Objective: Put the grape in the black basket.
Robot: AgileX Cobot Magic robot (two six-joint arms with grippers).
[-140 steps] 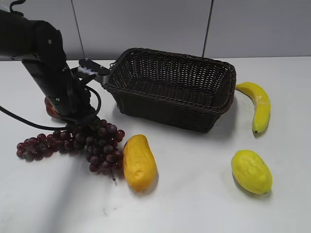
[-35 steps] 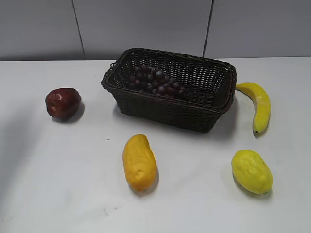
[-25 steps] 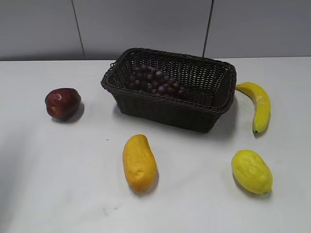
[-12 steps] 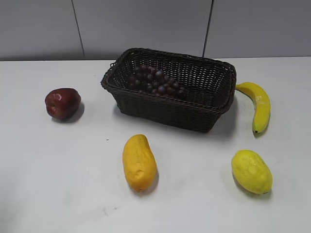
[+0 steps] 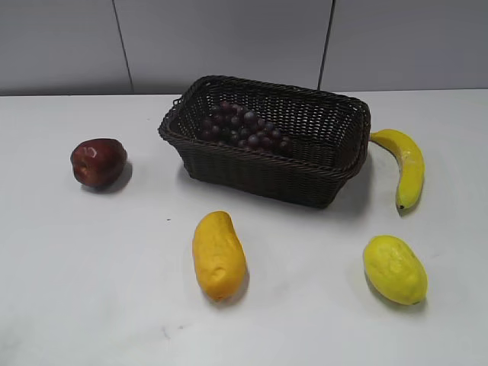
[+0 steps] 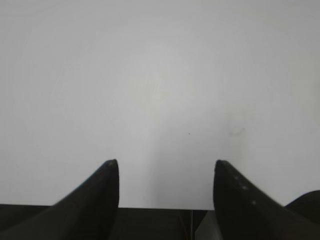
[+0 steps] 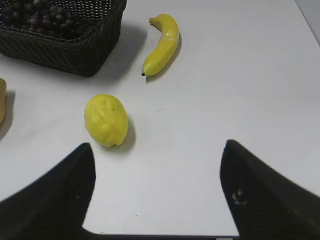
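The grape (image 5: pixel 244 128), a bunch of dark red-purple berries, lies inside the black basket (image 5: pixel 339 169) at the back middle of the table, toward its left end. It also shows in the right wrist view (image 7: pixel 37 17) inside the basket (image 7: pixel 75 50) at the top left. Neither arm shows in the exterior view. My left gripper (image 6: pixel 166 167) is open and empty over bare white table. My right gripper (image 7: pixel 157 150) is open and empty over the table's near right part.
A dark red apple (image 5: pixel 97 162) sits at the left. An orange-yellow mango (image 5: pixel 218 255) lies in front of the basket. A yellow lemon-like fruit (image 5: pixel 394 269) (image 7: pixel 106 120) lies at the front right. A banana (image 5: pixel 406 164) (image 7: pixel 162 42) lies right of the basket.
Earlier the left arm was at the grape bunch on the table beside the apple. Since then the bunch lies in the basket and the arm has left the exterior view. Nothing else on the table moved.
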